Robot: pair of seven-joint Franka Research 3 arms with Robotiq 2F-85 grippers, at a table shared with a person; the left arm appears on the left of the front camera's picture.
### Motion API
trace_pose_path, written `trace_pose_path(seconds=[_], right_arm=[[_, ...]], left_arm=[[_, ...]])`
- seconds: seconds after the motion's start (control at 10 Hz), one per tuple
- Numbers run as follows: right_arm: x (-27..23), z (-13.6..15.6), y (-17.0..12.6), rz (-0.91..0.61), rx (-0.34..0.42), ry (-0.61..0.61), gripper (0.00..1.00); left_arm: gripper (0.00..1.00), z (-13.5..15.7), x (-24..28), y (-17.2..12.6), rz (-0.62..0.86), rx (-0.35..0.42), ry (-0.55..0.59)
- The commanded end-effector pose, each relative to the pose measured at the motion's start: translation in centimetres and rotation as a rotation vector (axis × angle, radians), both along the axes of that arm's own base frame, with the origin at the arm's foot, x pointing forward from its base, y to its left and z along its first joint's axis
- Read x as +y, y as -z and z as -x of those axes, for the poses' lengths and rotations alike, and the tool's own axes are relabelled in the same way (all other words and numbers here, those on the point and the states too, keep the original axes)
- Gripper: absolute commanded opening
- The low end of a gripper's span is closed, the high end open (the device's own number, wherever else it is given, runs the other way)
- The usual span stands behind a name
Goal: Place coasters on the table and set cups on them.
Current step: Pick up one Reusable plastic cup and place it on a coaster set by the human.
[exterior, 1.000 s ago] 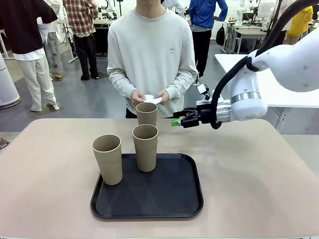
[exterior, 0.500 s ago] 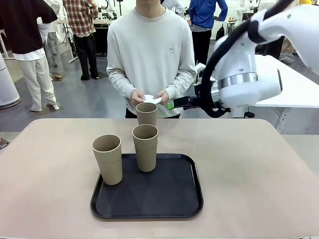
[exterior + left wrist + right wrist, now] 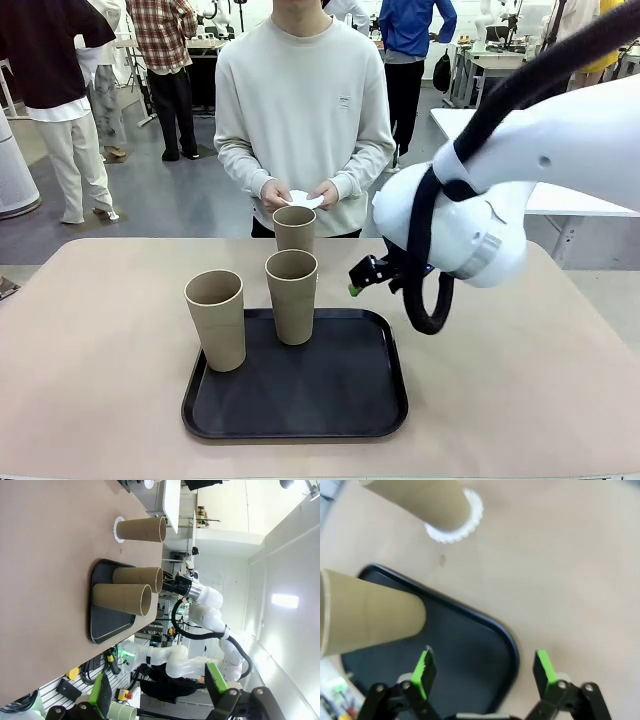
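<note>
We see one coaster (image 3: 455, 527) lying on the bench (image 3: 520, 380) under the far cup (image 3: 294, 228), just beyond the black tray (image 3: 300, 405), where two more cups (image 3: 291, 296) stand upright. The person (image 3: 305, 110) at the far edge holds white coasters (image 3: 305, 199). Our right hand (image 3: 484, 667) hangs open above the tray's corner; our left hand (image 3: 157, 687) is open too, well apart from the cups.

Black rounded-corner tray (image 3: 335, 392) near the front, white table (image 3: 452, 128) far right

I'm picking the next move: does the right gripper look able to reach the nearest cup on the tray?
Likely yes: the right gripper is open by the tray, nothing between it and that cup.
</note>
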State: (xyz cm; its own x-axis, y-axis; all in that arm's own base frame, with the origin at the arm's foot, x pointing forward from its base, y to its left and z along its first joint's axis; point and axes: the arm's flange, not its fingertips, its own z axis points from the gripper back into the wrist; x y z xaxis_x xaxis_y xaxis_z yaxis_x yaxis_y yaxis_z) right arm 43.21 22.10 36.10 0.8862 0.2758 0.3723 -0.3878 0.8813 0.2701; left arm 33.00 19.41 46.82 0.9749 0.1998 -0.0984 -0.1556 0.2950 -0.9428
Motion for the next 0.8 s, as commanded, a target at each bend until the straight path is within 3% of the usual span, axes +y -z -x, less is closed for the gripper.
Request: trace_pose_path(seconds=[0.0,0.5,0.6,0.7], right_arm=[[5.8,-3.3,-13.2,0.071,0.126,0.029,1.0],[5.4,-2.8,-12.9,0.213,0.347,0.002,1.0],[5.1,-1.6,-15.1,0.171,0.24,0.021,1.0],[5.1,-1.6,-15.1,0.171,0.24,0.021,1.0]], left_arm=[[1.0,0.1,0.0,-0.2,0.011,-0.01,-0.002],[1.0,0.1,0.0,-0.2,0.011,-0.01,-0.002],[1.0,0.1,0.0,-0.2,0.011,-0.01,-0.002],[1.0,0.1,0.0,-0.2,0.011,-0.01,-0.002]])
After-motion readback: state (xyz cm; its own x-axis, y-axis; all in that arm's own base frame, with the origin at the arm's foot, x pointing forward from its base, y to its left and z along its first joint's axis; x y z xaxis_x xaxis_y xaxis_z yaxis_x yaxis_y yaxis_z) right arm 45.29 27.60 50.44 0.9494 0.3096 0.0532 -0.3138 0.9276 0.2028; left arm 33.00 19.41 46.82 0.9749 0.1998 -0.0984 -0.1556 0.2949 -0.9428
